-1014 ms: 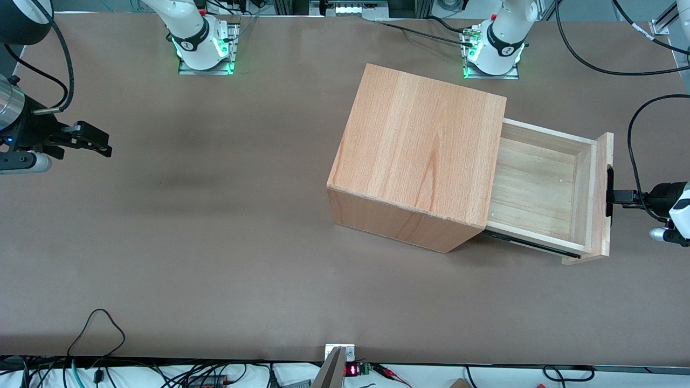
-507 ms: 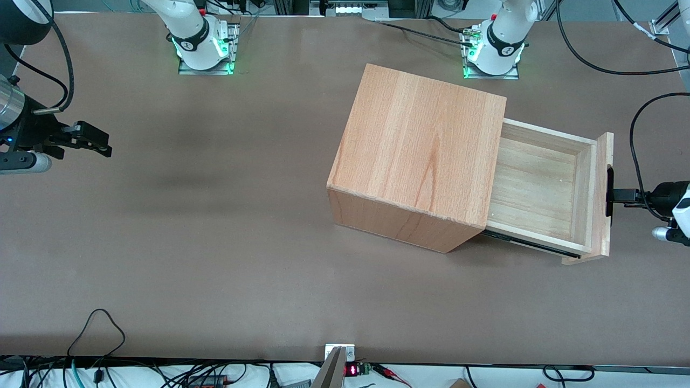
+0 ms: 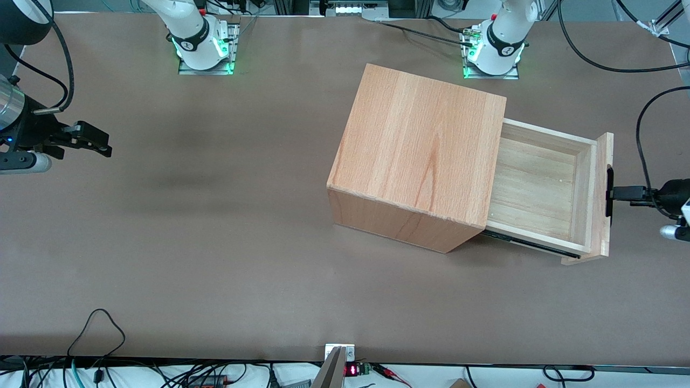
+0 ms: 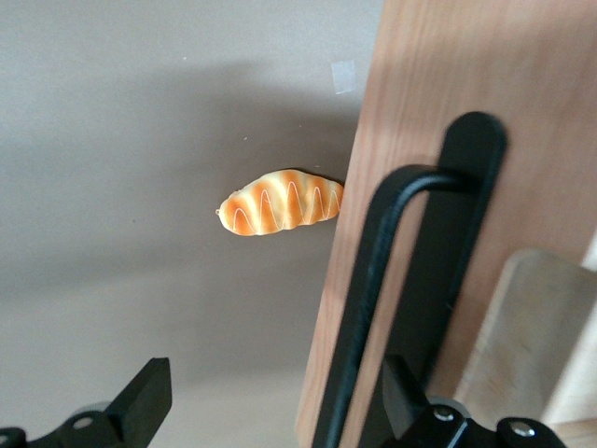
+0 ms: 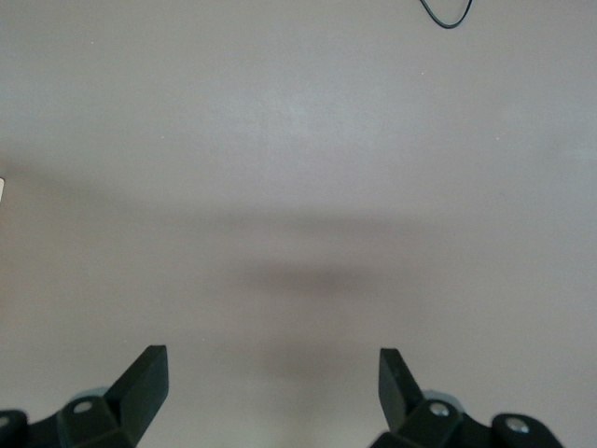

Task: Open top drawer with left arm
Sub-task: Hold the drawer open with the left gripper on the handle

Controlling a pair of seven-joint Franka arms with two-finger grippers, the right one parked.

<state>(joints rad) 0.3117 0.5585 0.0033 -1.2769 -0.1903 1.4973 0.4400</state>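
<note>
Cabinet [image 3: 418, 156] sits on the bench [image 3: 215, 215]. Top drawer [image 3: 544, 191] is pulled out at its 3 o'clock side, toward the working arm's end. Handle [image 3: 609, 191] on the front panel. Left arm's gripper [image 3: 625, 193] just at the handle, fingers [image 4: 145, 401] spread. Bread roll [image 4: 280, 203] on the bench beside the panel.

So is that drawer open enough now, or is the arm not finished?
Mostly done: the shallow light-wood top drawer stands well out of the big wooden cabinet box, pale inside showing. The black two-finger gripper hangs open just off the long black bar handle, gripping nothing. Backing clear seems all that remains.
</note>
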